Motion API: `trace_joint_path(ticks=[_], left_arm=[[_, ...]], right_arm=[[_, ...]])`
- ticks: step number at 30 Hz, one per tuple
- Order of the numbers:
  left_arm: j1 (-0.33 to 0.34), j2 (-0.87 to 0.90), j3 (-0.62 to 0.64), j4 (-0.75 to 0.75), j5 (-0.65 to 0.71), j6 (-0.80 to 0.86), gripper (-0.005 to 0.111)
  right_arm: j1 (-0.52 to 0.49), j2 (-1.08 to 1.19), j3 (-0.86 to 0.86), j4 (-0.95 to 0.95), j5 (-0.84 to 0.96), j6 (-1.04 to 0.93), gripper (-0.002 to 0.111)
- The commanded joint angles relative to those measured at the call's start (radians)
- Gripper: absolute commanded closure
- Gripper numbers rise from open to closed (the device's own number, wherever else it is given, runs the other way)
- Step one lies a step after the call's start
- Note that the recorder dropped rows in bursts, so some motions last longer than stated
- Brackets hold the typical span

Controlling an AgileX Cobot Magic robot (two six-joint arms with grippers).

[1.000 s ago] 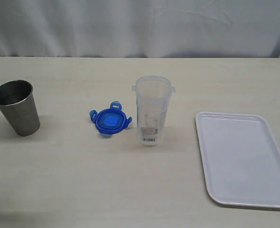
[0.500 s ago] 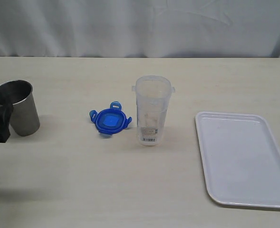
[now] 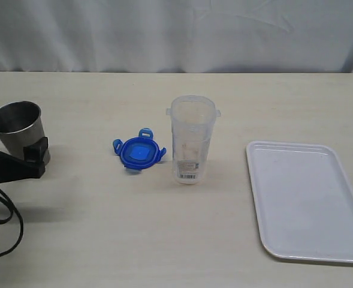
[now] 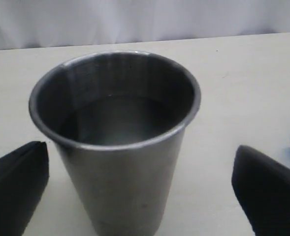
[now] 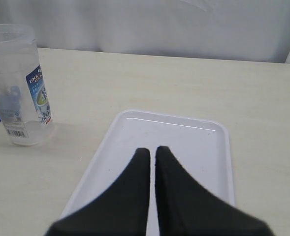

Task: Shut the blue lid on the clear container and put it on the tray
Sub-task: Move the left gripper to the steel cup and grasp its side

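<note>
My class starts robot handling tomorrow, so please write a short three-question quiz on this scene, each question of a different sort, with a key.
1. True or false: the blue lid is snapped onto the clear container.
2. Which thing does the left wrist view show between the open fingers of the left gripper? A the steel cup; B a glass bowl; C a spoon.
3. Fill in: the fingers of the right gripper, seen in front of the tray, are ____ (open or shut).
Key: 1 false; 2 A; 3 shut.
</note>
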Motion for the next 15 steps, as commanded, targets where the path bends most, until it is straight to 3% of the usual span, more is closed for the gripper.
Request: trace_joint_path(ticks=[1,9,15], left_arm=[[0.005,0.017,-0.042,-0.058,0.025,0.021,0.005],[0.005,0.017,-0.052,-0.069,0.022,0.021,0.005],[0.005,0.116,-0.107,-0.076,0.0,0.021,0.005]], right_arm=[[-0.006,-0.004,0.003,0.001,-0.002,0.004,0.104],[-0.006,-0.004,0.003,0.001,-0.002,0.004,0.104],[-0.006,-0.004,0.003,0.001,-0.002,0.004,0.104]])
